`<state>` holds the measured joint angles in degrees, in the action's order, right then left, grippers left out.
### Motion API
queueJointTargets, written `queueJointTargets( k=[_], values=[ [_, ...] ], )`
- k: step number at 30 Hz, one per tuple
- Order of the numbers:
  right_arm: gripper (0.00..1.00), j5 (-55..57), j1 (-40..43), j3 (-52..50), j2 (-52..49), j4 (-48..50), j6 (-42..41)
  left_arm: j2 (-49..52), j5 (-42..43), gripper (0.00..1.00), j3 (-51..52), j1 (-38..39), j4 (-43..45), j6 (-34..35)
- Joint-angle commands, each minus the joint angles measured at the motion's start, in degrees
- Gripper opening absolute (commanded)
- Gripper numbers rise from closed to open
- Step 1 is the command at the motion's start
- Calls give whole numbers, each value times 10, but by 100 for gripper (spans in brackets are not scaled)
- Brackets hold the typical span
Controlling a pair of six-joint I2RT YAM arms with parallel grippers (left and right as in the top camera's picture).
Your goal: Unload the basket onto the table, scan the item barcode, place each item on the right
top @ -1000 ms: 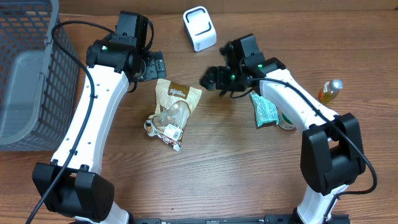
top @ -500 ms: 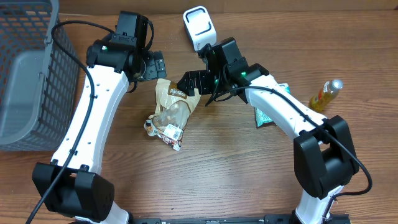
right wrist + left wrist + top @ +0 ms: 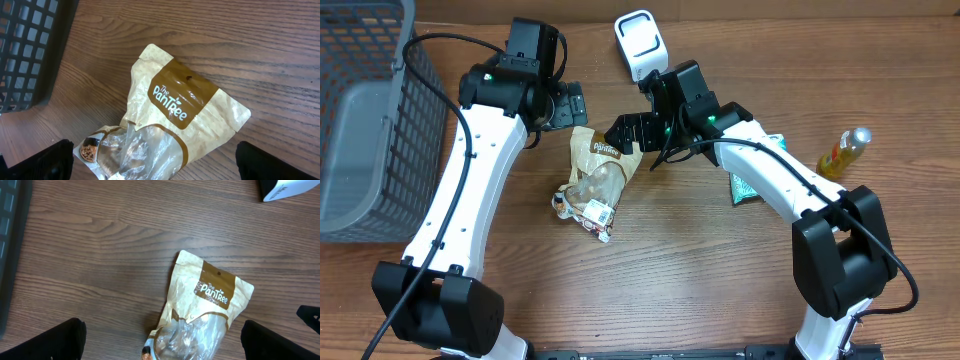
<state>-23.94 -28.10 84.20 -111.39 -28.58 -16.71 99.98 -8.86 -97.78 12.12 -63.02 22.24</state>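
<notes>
We're at the pick-up stage, nothing is gripped yet. The pouch [image 3: 600, 172] lies flat on the tabletop [image 3: 700, 290] between the 2 arms, brown label end up toward the white scanner [image 3: 640, 45], clear end with the snacks pointing down toward us.

The right hand [image 3: 624, 138] hovers over the pouch's top right corner, fingers wide apart. In its wrist view the 2 dark fingers [image 3: 37, 161] sit at the lower corners with the pouch framed between them and nothing pinched. The left hand [image 3: 566, 104] waits just above the pouch's top edge, also spread wide, and touches nothing.

So we judge the reach is done and the grasp comes next. That calls for the right hand to drop onto the sealed top band and close on it, since the flat band looks easier to pinch than the bulging clear part. Then it's lift and carry to the scanner, which stands close by above the hand.

The catch is the barcode. We see a small printed label at the pouch's lower end, too small to read, so we can't tell which face carries the code. The pouch may need a turn before the scanner sees it.

The basket [image 3: 365, 120] at far left plays no part yet.
</notes>
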Motion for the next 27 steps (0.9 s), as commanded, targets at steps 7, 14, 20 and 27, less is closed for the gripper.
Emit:
queueJointTargets(
  k=[7, 14, 20, 27],
  values=[
    [100, 3, 4, 9, 0, 2, 1, -7, -5, 100, -10, 3, 0, -9],
    [100, 3, 4, 9, 0, 2, 1, -7, -5, 100, -10, 3, 0, -9],
    [100, 3, 4, 9, 0, 2, 1, -7, -5, 100, -10, 3, 0, -9],
    [100, 3, 4, 9, 0, 2, 1, -7, -5, 100, -10, 3, 0, -9]
  ],
)
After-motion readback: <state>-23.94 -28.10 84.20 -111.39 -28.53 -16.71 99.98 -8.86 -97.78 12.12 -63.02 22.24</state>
